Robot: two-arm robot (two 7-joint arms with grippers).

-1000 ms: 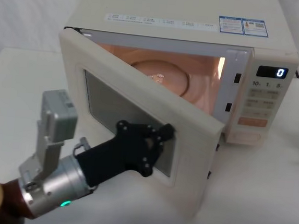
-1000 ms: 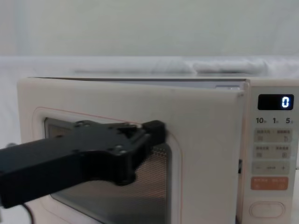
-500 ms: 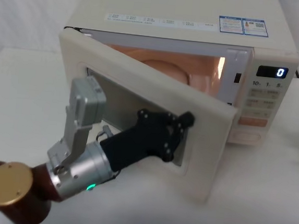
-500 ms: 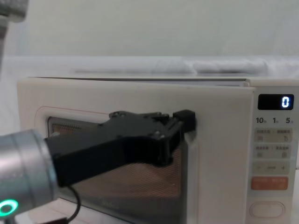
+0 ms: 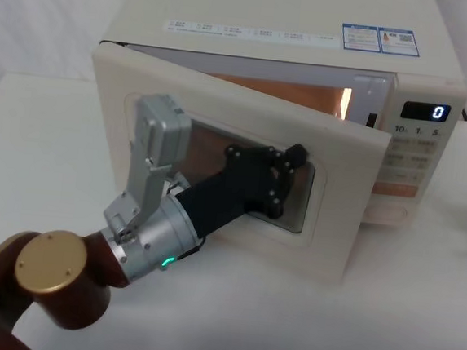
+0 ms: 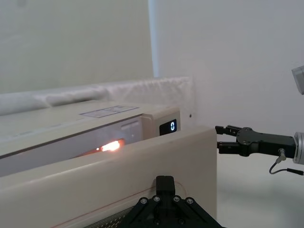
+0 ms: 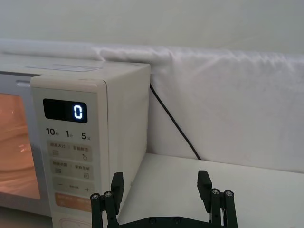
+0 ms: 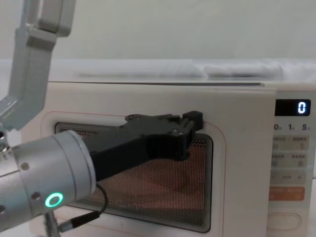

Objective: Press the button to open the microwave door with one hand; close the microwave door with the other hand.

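The cream microwave door (image 5: 336,233) with its dark mesh window stands ajar at a narrow angle, and the lit orange cavity shows in the gap above it. My left gripper (image 5: 295,156) is shut and empty, its black tip pressed against the window's upper right corner (image 8: 193,120). In the left wrist view the door's top edge (image 6: 142,166) runs just past that tip (image 6: 165,181). The button (image 8: 284,222), a wide cream pill key, sits lowest on the control panel under the orange key. My right gripper (image 7: 160,183) hangs open off the microwave's right side, level with the panel and touching nothing.
The microwave (image 5: 279,31) stands on a white table (image 5: 32,141) against a white draped backdrop. Its display (image 7: 65,111) reads 0. A black power cord (image 7: 173,123) runs down behind its right side. Free tabletop lies to the right of the microwave.
My left gripper has pushed forward and to the right with the door, swinging it from wide open to a narrow gap. The right gripper has stayed where it was.
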